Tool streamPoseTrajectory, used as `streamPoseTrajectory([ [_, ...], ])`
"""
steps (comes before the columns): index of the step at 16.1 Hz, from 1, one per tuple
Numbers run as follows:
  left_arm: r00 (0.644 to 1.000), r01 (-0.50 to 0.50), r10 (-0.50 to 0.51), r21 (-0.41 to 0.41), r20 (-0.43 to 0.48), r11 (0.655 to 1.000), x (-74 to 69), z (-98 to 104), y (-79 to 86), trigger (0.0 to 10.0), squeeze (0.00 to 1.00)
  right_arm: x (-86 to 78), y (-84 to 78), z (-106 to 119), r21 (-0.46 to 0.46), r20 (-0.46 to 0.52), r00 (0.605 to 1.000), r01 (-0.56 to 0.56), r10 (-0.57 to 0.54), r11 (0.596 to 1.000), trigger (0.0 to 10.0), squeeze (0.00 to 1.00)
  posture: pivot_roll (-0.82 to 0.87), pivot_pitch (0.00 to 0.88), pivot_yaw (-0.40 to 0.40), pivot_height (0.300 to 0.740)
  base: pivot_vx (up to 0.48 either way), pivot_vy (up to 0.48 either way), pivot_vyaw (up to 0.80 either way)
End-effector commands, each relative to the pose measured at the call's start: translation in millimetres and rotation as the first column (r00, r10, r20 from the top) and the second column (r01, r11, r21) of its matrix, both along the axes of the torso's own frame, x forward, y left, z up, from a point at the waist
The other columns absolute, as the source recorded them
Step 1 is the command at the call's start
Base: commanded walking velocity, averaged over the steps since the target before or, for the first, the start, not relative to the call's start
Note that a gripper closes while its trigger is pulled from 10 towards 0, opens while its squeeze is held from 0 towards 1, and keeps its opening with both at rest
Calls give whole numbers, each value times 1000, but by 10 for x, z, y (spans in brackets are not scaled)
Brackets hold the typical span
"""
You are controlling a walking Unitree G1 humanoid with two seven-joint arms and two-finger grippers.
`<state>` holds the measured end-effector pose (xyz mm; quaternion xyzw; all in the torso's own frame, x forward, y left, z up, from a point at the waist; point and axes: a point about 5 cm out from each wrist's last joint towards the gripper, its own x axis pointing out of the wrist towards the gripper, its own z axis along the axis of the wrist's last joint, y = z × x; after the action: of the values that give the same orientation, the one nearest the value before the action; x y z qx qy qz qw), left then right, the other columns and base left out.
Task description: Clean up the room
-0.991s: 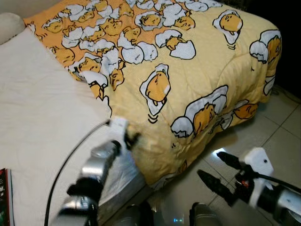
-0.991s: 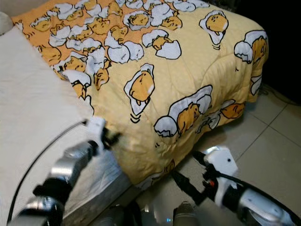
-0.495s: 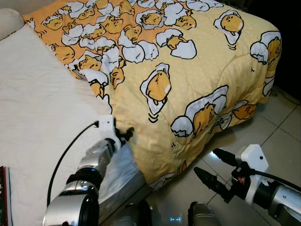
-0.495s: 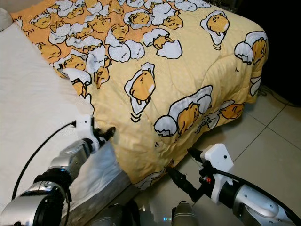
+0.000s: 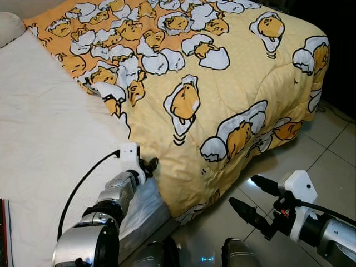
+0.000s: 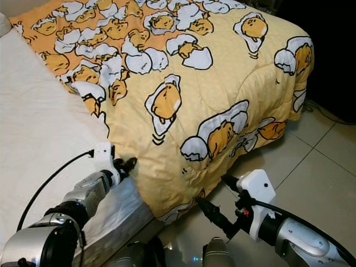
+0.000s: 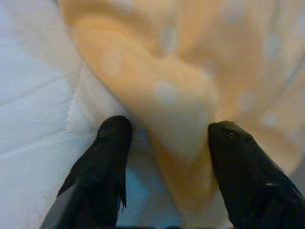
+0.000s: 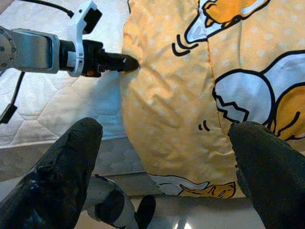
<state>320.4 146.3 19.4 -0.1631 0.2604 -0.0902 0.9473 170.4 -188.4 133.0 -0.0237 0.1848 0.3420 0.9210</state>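
Left gripper [image 7: 167, 138] at the comforter's [image 5: 222, 83] edge.
Its fingers [image 7: 107, 143] sit apart, a yellow fold between them (right gripper [image 5: 249, 199] also spread).

I identify this location as a bedroom in a home. Evidence follows. A bed [image 5: 50, 139] occupies most of my head-camera view, its mattress covered by a white quilted sheet [image 5: 39, 111]. A yellow and orange comforter [image 5: 222, 83], printed with cartoon egg characters, lies across the bed and hangs over its foot end toward the floor. A pale pillow [image 5: 10, 26] sits at the far corner of the bed. The floor [image 5: 328, 150] beside the bed consists of glossy light tiles with visible grout lines.
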Motion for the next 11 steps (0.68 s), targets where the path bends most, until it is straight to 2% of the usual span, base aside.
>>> streamPoseTrajectory([
  [1,1000,24,-25,-73,-12,997,-49,-46,-58,0,0,-35,32,-21,16,-19,999,-25,26,1000,10000,0,-312,183,152,740,0,0,0],
  [6,997,82,-83,-114,1,990,-49,-34,-197,0,0,-5,50,-15,19,-14,999,-44,45,999,10000,0,-314,177,149,740,0,0,0],
  [11,998,54,-55,-129,-6,990,-54,-44,-144,0,0,15,55,24,35,18,999,-47,46,998,10000,0,-313,160,144,740,0,0,0],
])
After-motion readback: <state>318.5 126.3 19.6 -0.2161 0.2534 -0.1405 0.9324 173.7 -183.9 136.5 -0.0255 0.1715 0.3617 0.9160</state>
